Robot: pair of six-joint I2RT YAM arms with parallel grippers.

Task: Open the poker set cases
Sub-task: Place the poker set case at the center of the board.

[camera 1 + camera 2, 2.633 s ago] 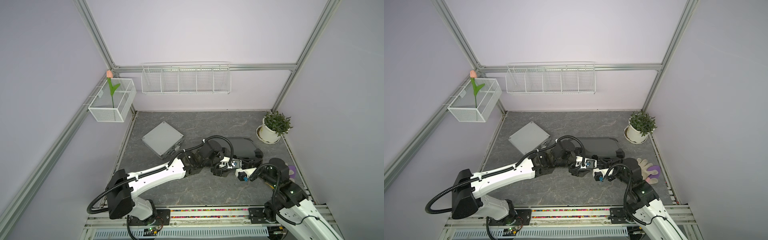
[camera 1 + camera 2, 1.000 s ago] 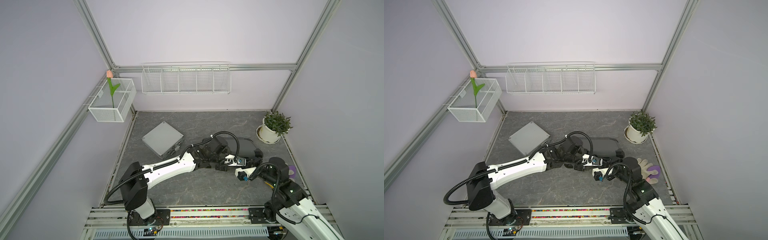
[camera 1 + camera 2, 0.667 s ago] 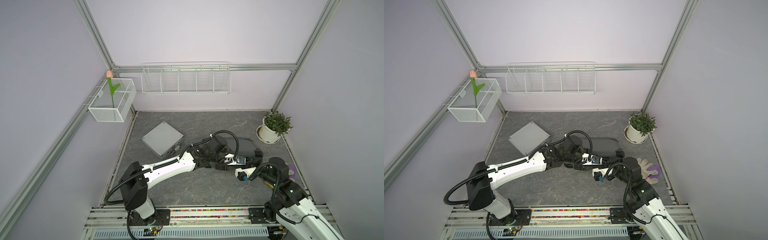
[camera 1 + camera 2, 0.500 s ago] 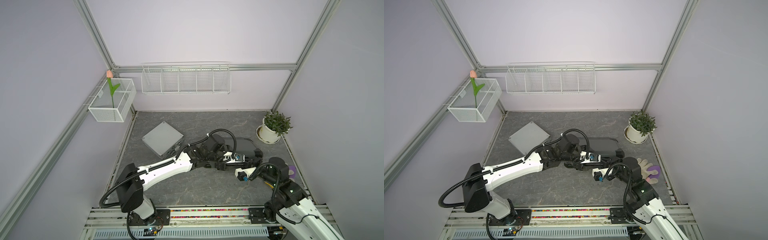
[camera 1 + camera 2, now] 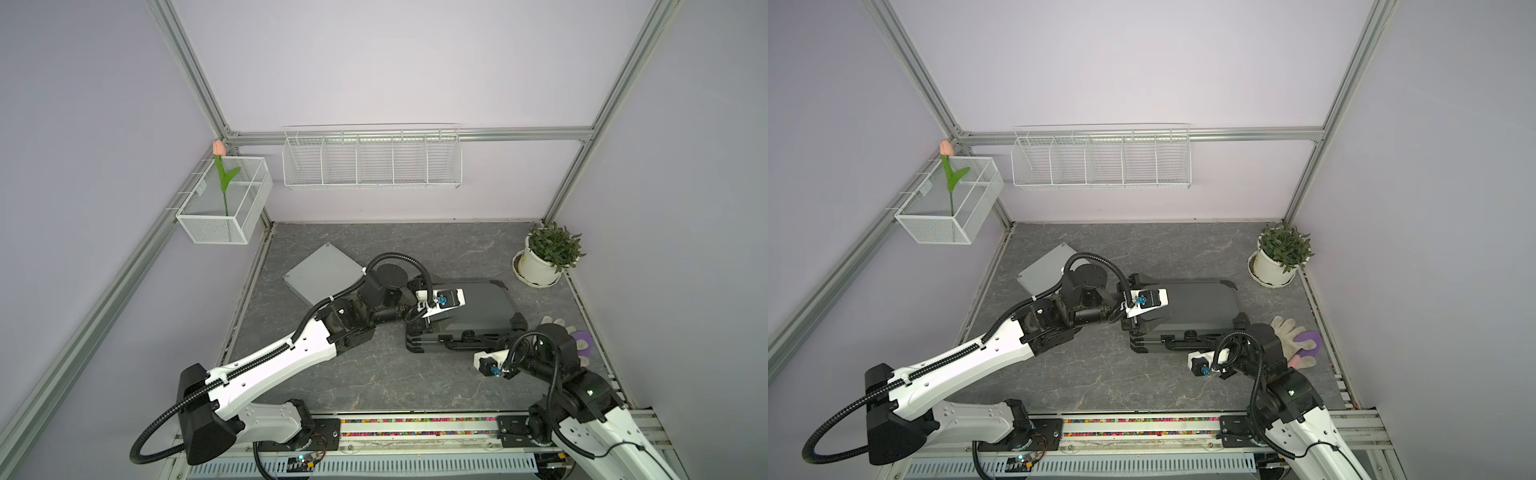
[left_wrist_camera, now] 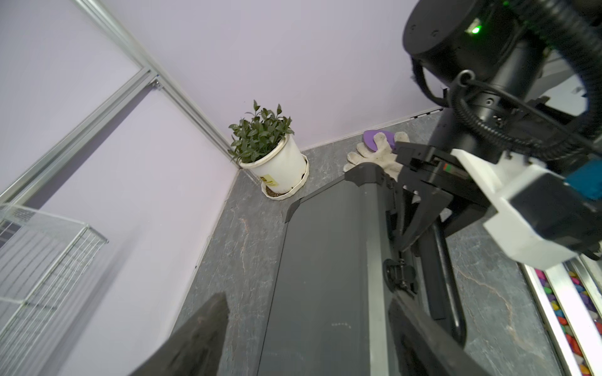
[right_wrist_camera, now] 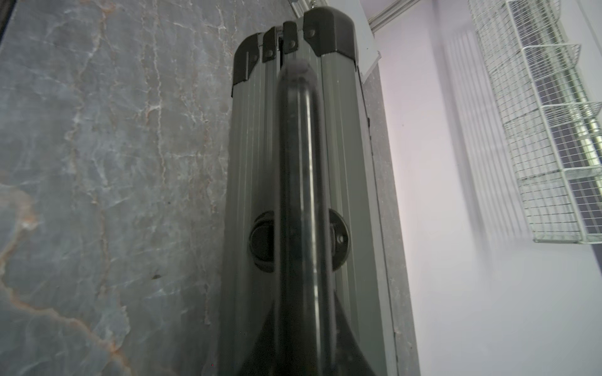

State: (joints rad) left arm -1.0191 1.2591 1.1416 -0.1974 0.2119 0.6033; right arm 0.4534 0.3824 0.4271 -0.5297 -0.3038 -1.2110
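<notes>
Table [image 5: 374, 374] is a grey marble-look slab. Sitting on it: a silver case [image 5: 322, 274] lying flat toward the back left, a dark grey case [image 5: 482, 307] right of the middle, a potted plant [image 5: 544, 257] on its saucer in the far right corner, and a pale glove [image 5: 1287, 332] with a purple thing [image 5: 1308, 341] touching it by the right edge.

Matt dark grey plastic case [image 5: 478, 303], glossy black handle [image 7: 299, 162], matt silver metal case [image 5: 322, 274], veined stone-look tabletop [image 5: 374, 374]

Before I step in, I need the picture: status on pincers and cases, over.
Left pincer open over dark case. Right pincer shut on handle. Dark case, silver case both closed. Glove beside dark case, off the lid.
</notes>
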